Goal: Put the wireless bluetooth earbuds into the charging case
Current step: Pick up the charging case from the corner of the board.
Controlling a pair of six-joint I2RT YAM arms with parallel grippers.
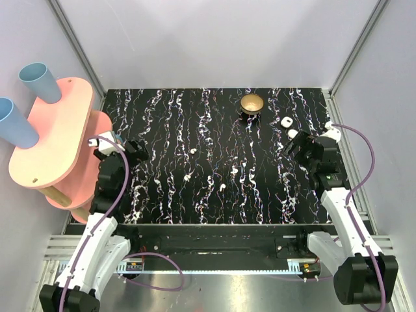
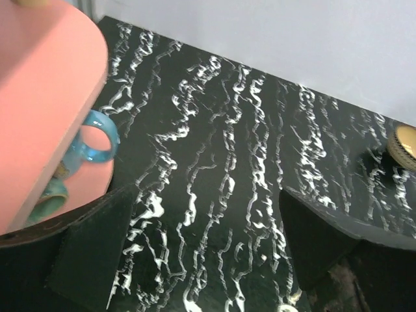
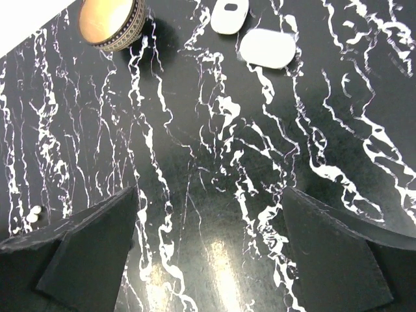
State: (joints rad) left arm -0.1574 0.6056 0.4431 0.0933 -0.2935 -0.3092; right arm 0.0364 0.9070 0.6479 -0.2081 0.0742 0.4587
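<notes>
The white charging case (image 1: 284, 121) lies at the back right of the black marbled table (image 1: 273, 111), with a second white piece beside it. In the right wrist view the case (image 3: 268, 48) is a plain oval and the other piece (image 3: 229, 16) has a dark opening. Several tiny white earbuds lie mid-table, among them one (image 1: 193, 151), one (image 1: 234, 171) and one (image 1: 222, 184); one shows small in the right wrist view (image 3: 34, 211). My right gripper (image 1: 298, 144) (image 3: 208, 260) is open and empty, just short of the case. My left gripper (image 1: 133, 153) (image 2: 208, 260) is open and empty at the left edge.
A gold round dish (image 1: 252, 104) (image 3: 110, 23) with a patterned side stands at the back, left of the case. A pink two-tier shelf (image 1: 55, 140) with blue cups (image 1: 39, 81) stands off the table's left edge; a blue mug (image 2: 97, 136) sits on its lower tier.
</notes>
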